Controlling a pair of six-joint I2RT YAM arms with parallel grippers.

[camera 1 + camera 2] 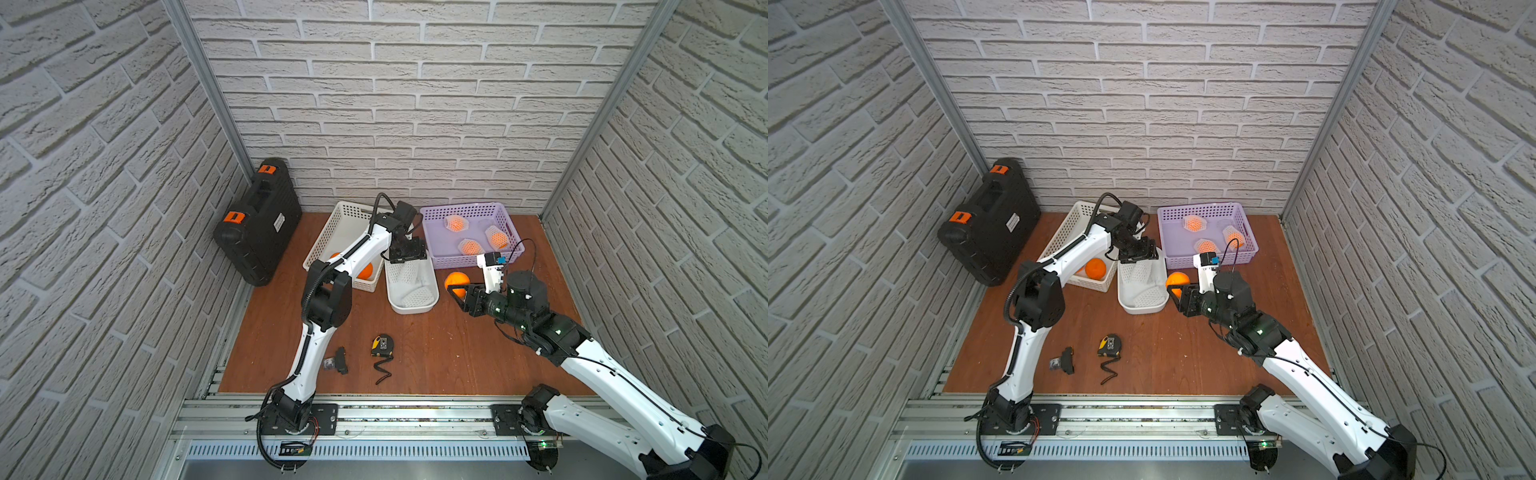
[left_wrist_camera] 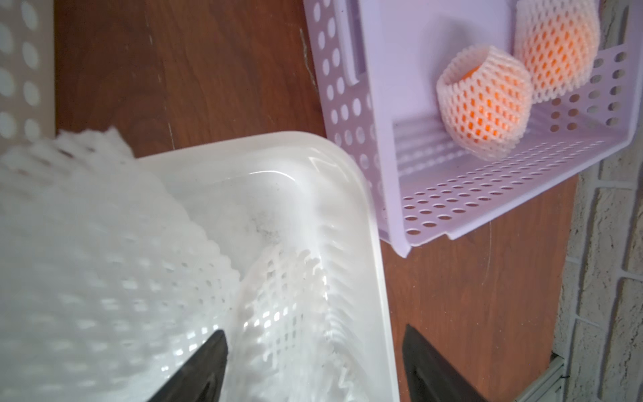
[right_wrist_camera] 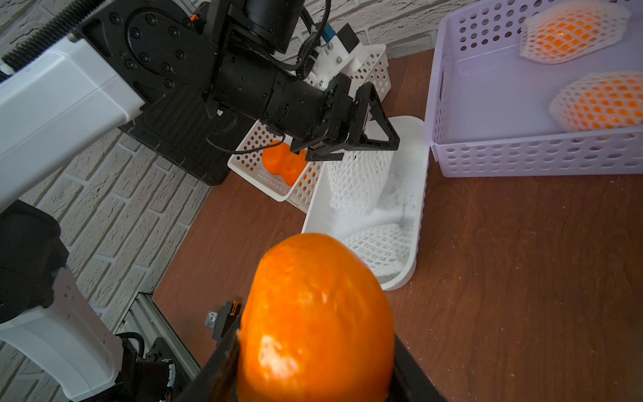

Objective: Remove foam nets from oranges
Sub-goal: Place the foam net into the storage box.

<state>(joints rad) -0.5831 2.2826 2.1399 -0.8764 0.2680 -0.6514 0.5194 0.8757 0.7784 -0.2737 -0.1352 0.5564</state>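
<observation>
My right gripper (image 3: 315, 343) is shut on a bare orange (image 3: 313, 289), held well above the table beside the white tub (image 1: 432, 305). My left gripper (image 1: 409, 261) hangs open over the tub's far end. A white foam net (image 3: 358, 181) stands on end right under its fingers (image 2: 208, 362), blurred and off to one side in the left wrist view. Another net (image 1: 417, 297) lies in the tub. Three oranges in nets (image 1: 456, 223) (image 1: 496, 237) (image 1: 471, 247) lie in the purple basket (image 1: 461, 210). Bare oranges (image 1: 1095, 268) lie in the white perforated basket (image 1: 1059, 237).
A black case (image 1: 259, 224) with orange latches leans against the left wall. A yellow tape measure (image 1: 382, 345) with its strap and a small black part (image 1: 340, 360) lie on the wooden table in front of the left arm. Brick walls close in three sides.
</observation>
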